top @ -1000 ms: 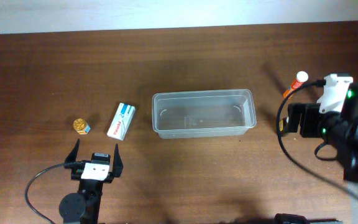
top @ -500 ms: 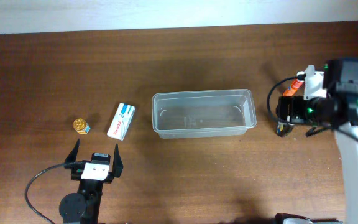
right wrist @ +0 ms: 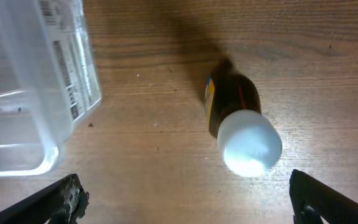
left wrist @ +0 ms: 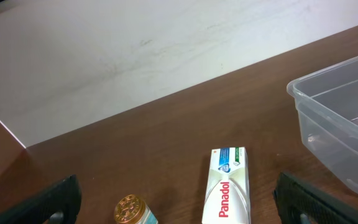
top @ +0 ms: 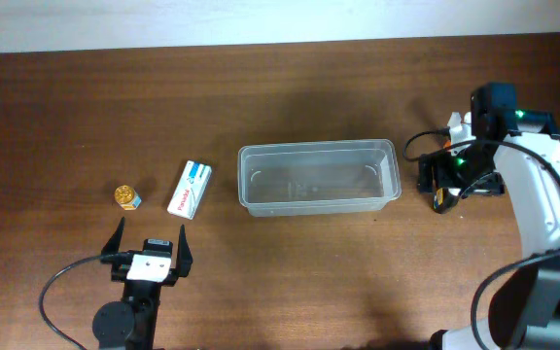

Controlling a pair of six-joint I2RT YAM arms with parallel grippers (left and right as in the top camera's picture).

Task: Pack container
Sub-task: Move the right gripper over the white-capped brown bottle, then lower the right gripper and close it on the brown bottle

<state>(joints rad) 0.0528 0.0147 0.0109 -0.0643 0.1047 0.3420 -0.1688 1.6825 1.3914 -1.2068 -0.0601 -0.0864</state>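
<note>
Jaws of the right gripper (right wrist: 194, 202) spread wide, holding nothing, above a brown bottle (right wrist: 235, 109) standing just beside the container (right wrist: 42, 81); left gripper (top: 152, 233) likewise wide and empty; container sits mid-table.

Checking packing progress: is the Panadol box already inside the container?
No, the Panadol box lies outside the container, to its left and apart from it.

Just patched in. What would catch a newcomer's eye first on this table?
The clear container sits empty mid-table. Just off its right end, the right gripper hangs open above a white-capped brown bottle. A Panadol box lies to the container's left.
</note>
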